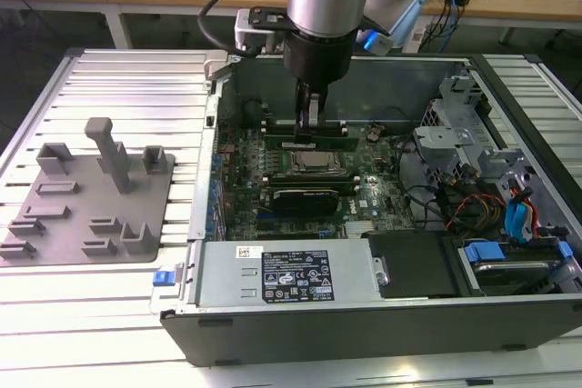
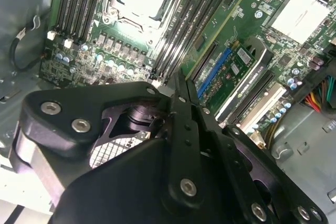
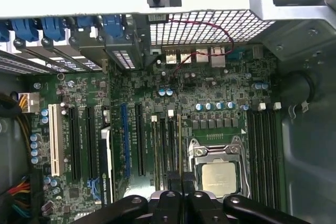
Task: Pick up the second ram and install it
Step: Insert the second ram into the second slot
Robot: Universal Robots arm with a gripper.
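Nearest the exterior camera, well in front of the square silver metal processor socket [image 1: 316, 164], a grey sheet-metal power supply box with a black-and-white label [image 1: 282, 274] is sitting behind the front wall of the open black tower computer case [image 1: 382, 338]. The case is lying on its side on the pale ribbed metal worktop [image 1: 118, 88]. Well off to the exterior view's left of the socket, outside the case, a grey plastic fixture plate with upright blocks [image 1: 91, 211] is resting on that worktop. The socket itself is sitting on the green motherboard [image 1: 382, 197]. Just beyond the socket, the second ram, a slim green circuit-board stick [image 1: 335, 142], is held on edge in the air above the board, running parallel to the socket's far side. The arm's black two-fingered pincer [image 1: 309, 129] is reaching straight down onto the stick's middle. Its fingers [image 3: 170, 198] are pressing together on the thin top edge, pinching the second ram. In the first wrist view the stick is showing as a thin line running out from between the fingertips, just beside the socket. It is not seated in any slot. Farthest from the socket, behind the case, a long pale wooden worktop [image 1: 136, 2] is carrying loose cables.
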